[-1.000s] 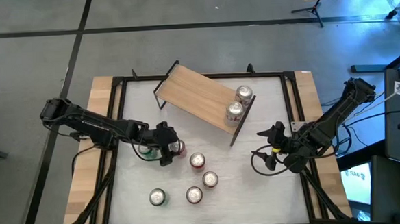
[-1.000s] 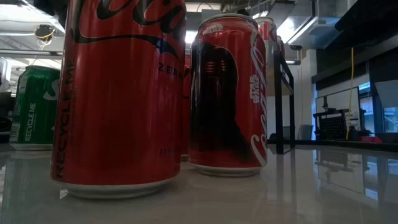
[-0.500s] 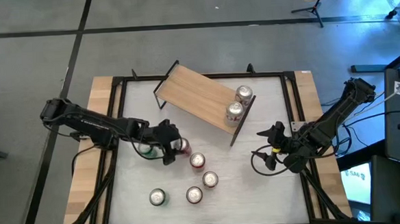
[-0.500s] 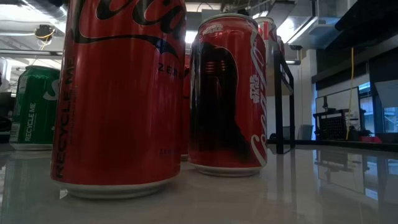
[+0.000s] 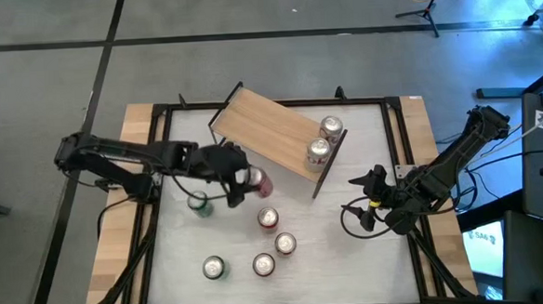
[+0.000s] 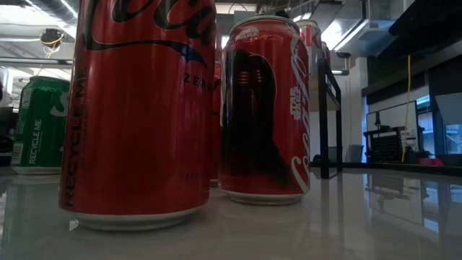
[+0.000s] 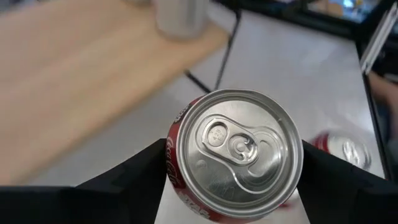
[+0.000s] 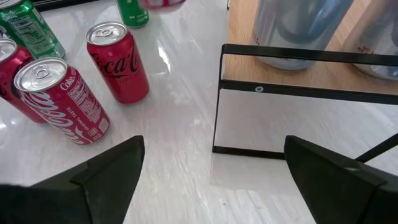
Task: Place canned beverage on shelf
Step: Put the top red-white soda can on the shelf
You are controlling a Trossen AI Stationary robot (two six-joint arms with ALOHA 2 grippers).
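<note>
My left gripper (image 5: 247, 177) is shut on a red can (image 5: 256, 181) just near of the shelf (image 5: 272, 131), a light-wood board on black legs, set aslant at the table's far middle. Two silver cans (image 5: 331, 127) (image 5: 318, 150) stand on the board's right end. In the left wrist view the red can's silver top (image 7: 239, 149) shows between my fingers, over the white table beside the board (image 7: 74, 74). My right gripper (image 5: 361, 181) is open and empty at the table's right, facing the shelf's end frame (image 8: 298, 56). My left gripper pinches the red can by its side wall just under the rim (image 7: 173, 163) between its two fingers (image 7: 134, 180), one on each side. The fingers come from the table's left. The can is tilted well over, top up, and seems lifted clear of the table.
A green can (image 5: 200, 204) stands just near-left of the held can. Three red cans (image 5: 267, 217) (image 5: 285, 244) (image 5: 263, 263) and one more can (image 5: 212, 267) stand toward the near edge. A black frame (image 5: 160, 158) rims the table. The low view is filled by red cans (image 6: 137, 108).
My left gripper, shut on the red can, has carried it from beside the green can toward the table's far edge and a little right, up to the shelf's near side. The green can has stayed in place. The right arm has kept still.
</note>
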